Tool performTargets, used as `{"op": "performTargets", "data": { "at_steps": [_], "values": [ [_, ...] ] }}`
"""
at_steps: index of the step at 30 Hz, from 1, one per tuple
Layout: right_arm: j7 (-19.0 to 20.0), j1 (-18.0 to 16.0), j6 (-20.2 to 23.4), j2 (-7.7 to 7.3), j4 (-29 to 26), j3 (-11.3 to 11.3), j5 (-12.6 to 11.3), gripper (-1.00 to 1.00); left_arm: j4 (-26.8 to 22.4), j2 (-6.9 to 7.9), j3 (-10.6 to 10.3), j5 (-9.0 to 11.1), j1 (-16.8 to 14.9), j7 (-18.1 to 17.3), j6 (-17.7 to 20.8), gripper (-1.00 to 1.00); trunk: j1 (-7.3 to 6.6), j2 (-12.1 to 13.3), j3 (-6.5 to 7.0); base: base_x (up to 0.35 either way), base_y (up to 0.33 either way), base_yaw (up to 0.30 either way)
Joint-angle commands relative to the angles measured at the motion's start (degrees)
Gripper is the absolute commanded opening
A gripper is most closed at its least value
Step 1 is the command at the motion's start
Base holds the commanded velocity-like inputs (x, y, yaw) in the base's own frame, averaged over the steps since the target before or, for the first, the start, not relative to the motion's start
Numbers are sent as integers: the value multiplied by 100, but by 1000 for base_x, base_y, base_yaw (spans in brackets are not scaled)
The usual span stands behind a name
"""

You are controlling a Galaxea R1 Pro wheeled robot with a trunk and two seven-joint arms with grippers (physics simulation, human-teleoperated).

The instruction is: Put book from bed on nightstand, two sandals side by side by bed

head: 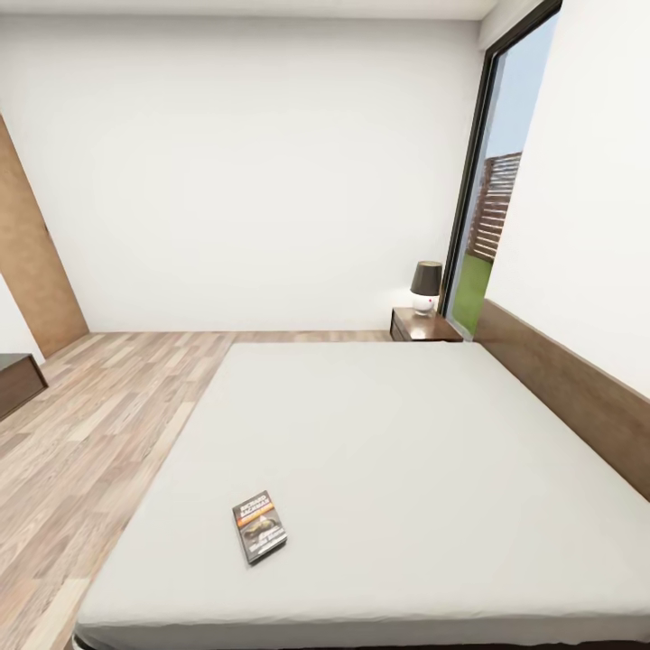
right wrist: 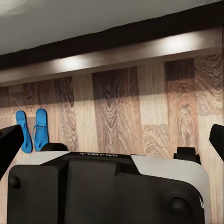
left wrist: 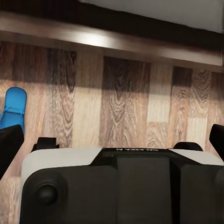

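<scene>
The book (head: 260, 526) is lying flat on the off-white mattress of the bed (head: 406, 451), near its foot and well apart from the nightstand (head: 424, 326), which is standing at the far corner by the window (head: 492, 181) and carrying a dark-shaded lamp (head: 426, 286). The two sandals (right wrist: 31, 129) are lying side by side on the wood-plank floor (right wrist: 121, 116) beside the bed frame. The left pincer (left wrist: 110, 140) and right pincer (right wrist: 110, 140) are both hanging spread wide over the floor, pinching nothing.
</scene>
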Motion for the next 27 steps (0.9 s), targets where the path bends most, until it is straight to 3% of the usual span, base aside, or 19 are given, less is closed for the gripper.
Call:
{"op": "performTargets", "data": {
  "at_steps": [1,9,27],
  "values": [
    [30,-12,-37,0,28,22,-42,100,8,0,30,-3,-5,-26,-14,100,4,-9,-10,123,-52,0],
    [30,-12,-37,0,28,23,-35,100,8,-2,30,-3,-5,-26,-14,100,4,-9,-10,46,-20,0],
    [30,-12,-37,0,28,22,-35,100,8,2,30,-3,-5,-26,-13,100,4,-9,-10,176,-48,0]
  ]
}}
